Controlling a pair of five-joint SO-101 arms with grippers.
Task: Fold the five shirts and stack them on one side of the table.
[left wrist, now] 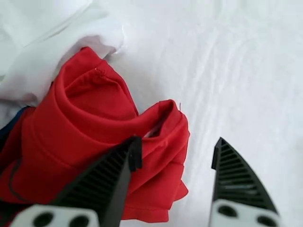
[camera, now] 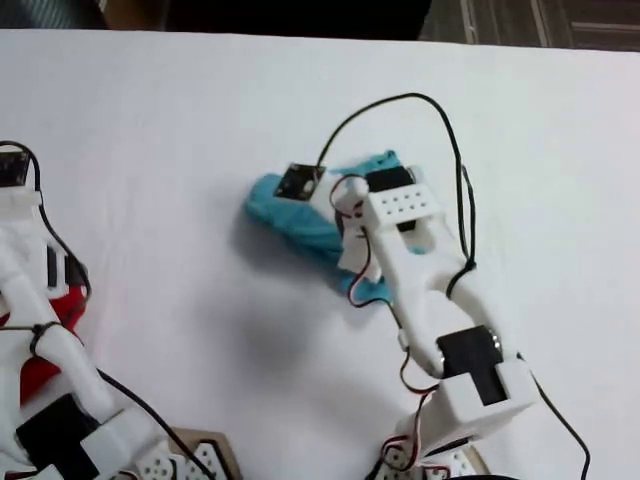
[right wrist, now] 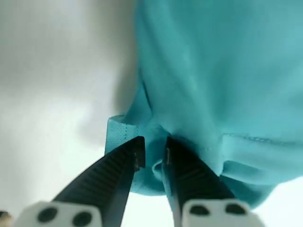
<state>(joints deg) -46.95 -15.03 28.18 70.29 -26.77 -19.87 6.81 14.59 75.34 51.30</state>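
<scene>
Right between my right jaws there's a pinched fold of the teal shirt (right wrist: 213,71), the rest bunched out ahead of them mid-desk (camera: 150,130), while my left jaws hang spread beside the red shirt (left wrist: 85,127), so I'd say right's nearer.

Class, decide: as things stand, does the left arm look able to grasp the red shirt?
Probably yes: the left tool hangs open over the edge of the red shirt, nothing between them.

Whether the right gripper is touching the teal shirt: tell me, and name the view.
Touching. The right wrist view shows the right gripper closed on a fold of the teal shirt, with cloth pinched between its jaws.
</scene>
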